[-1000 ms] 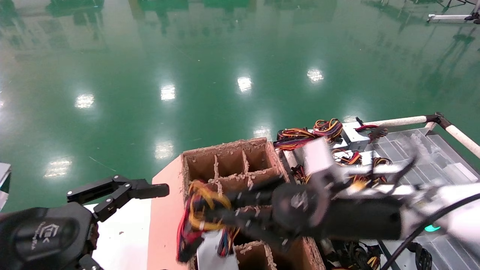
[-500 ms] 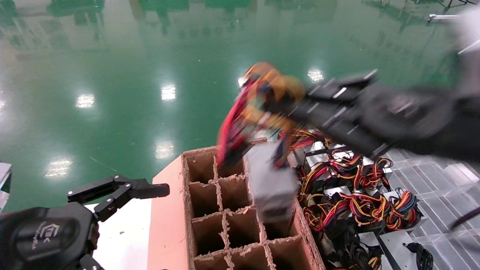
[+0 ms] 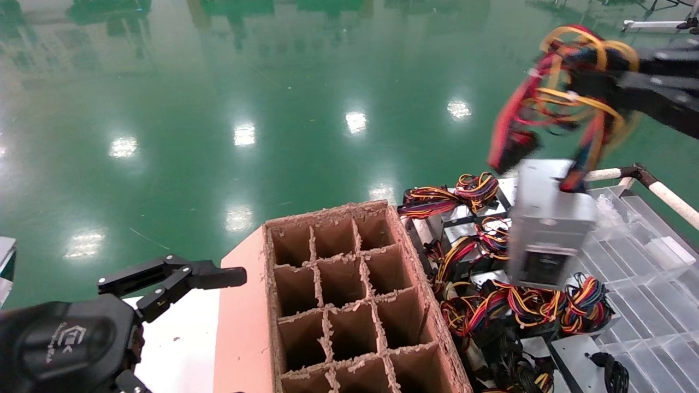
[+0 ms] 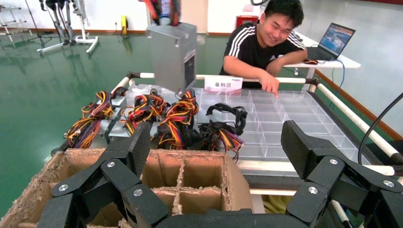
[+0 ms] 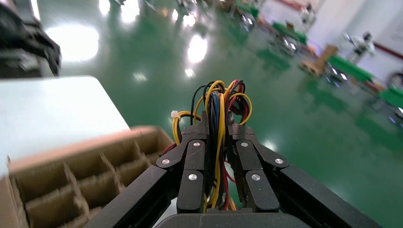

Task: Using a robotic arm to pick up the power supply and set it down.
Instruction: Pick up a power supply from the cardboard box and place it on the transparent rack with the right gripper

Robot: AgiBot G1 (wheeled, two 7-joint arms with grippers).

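The right gripper [image 5: 216, 142] is clamping the wire bundle [image 3: 568, 98], so the power supply [image 3: 549, 224] is dangling clear above the clear-trayed worktop [image 3: 644, 245] and its pile of spare units [image 3: 491, 256]. The left gripper [image 4: 218, 166], jaws apart, is idling beside the cardboard divider box [image 3: 338, 295]. A glossy green floor [image 3: 246, 82] is surrounding everything.

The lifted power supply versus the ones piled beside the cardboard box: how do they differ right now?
The lifted power supply hangs in the air by its wire bundle, pinched in the right gripper; the piled power supplies rest on the clear tray. Its grey casing hangs on end with the wires pulled up; theirs lie low, wires coiled on top. Both have grey metal cases and red, yellow, orange and black wires.
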